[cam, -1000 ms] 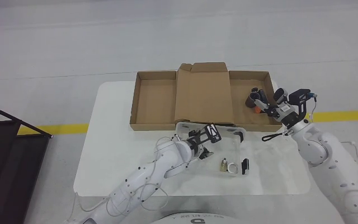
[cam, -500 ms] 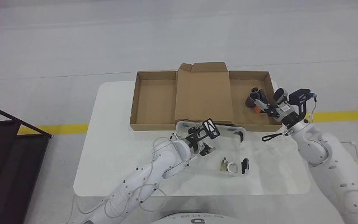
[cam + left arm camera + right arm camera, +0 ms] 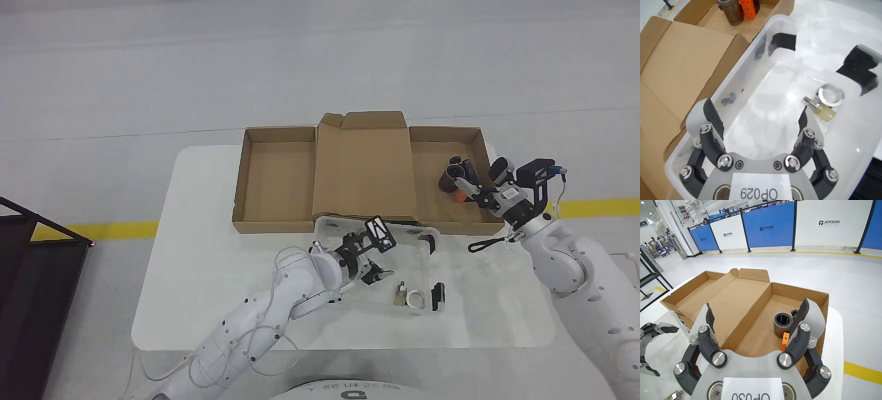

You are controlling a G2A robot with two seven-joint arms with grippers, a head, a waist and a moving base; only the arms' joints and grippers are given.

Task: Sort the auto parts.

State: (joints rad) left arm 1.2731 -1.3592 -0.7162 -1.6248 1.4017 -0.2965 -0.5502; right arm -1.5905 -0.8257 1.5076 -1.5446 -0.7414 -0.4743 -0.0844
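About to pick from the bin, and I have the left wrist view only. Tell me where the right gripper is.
Observer: The right gripper hangs open at the right end of the cardboard box, apart from the clear bin.
Operator: Describe the cylinder in that end of the box.
Observer: The dark cylinder stands upright, open end up, with a ribbed bore.
Operator: Name anything behind it.
Observer: A black knob lies on the compartment floor just past the cylinder.
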